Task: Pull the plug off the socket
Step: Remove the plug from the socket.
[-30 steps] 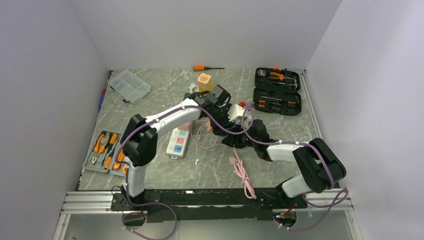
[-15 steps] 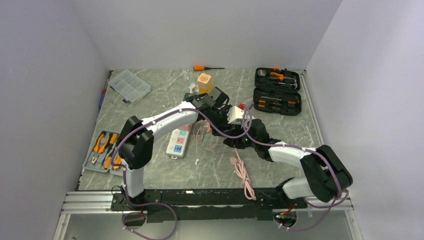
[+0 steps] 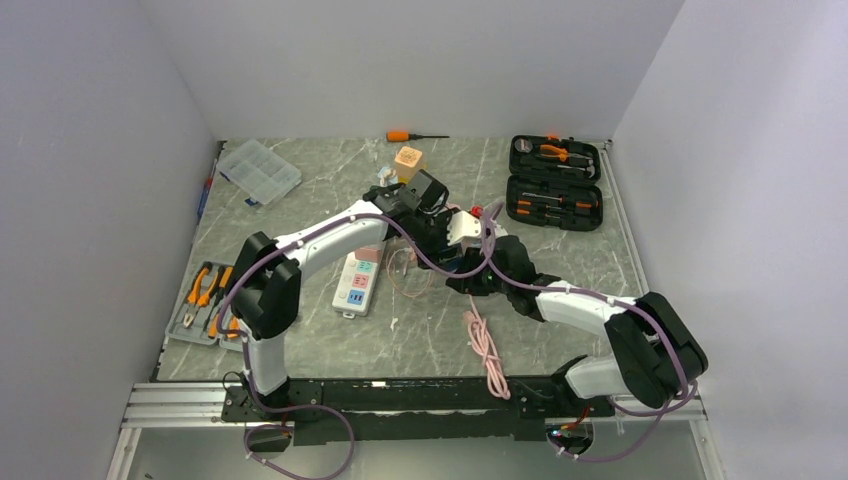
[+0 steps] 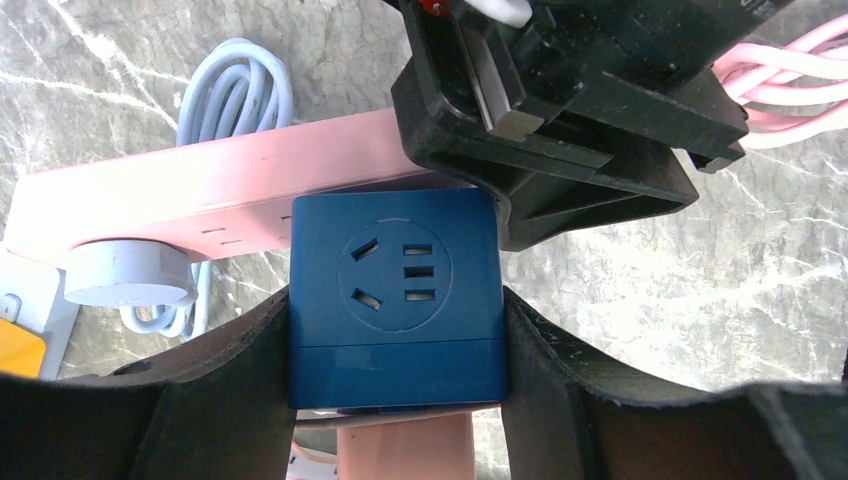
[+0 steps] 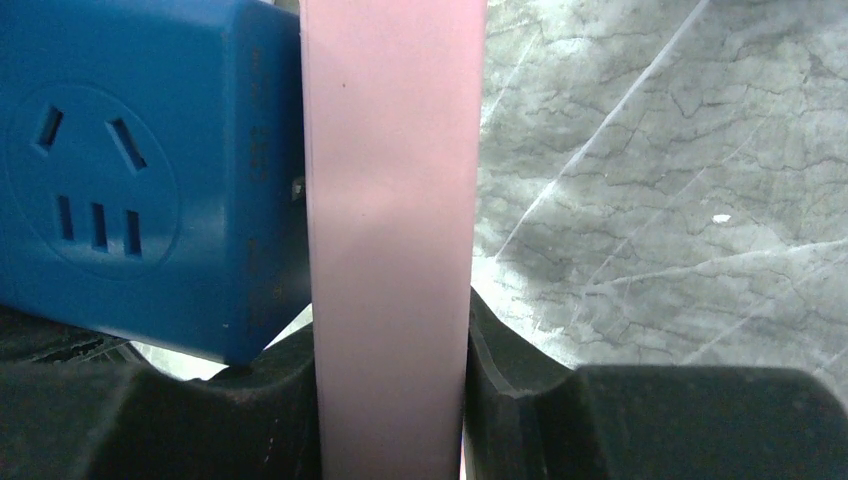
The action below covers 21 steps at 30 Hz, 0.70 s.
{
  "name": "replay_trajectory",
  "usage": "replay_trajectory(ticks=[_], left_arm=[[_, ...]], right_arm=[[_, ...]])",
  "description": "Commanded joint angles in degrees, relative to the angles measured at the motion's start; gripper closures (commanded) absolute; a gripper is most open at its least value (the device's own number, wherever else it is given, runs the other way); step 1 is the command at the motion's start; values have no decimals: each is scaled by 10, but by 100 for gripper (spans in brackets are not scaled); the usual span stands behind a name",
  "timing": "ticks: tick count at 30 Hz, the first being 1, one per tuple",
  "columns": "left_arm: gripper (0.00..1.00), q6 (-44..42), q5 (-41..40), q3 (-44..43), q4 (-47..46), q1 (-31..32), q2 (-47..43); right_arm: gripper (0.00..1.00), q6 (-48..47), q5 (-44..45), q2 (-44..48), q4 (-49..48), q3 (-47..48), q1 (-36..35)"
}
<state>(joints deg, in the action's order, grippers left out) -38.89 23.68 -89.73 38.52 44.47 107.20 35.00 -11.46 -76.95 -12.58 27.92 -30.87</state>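
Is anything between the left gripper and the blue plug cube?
Nothing visible. The left gripper clamps the blue plug cube by its sides, while the right gripper holds the pink power strip that the cube sits against.

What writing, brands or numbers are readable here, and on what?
Nothing reads clearly.
Blue cube adapter: faint raised lettering on its side, too blurred to read.
White power strip: coloured socket faces, no writing readable.
Orange box: mark on top, too small to read.
Pink power strip: no writing shows.
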Motion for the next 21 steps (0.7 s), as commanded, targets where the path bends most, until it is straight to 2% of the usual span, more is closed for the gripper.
replay_trajectory(ticks=[1, 13, 21], left_arm=[[100, -58, -31, 30, 181, -33, -68], [100, -40, -63, 104, 155, -35, -112], [100, -27, -47, 69, 172, -62, -101]], right_arm=[[100, -4, 150, 16, 88, -3, 38], [100, 21, 193, 26, 121, -6, 45], [100, 27, 209, 6, 147, 6, 45]])
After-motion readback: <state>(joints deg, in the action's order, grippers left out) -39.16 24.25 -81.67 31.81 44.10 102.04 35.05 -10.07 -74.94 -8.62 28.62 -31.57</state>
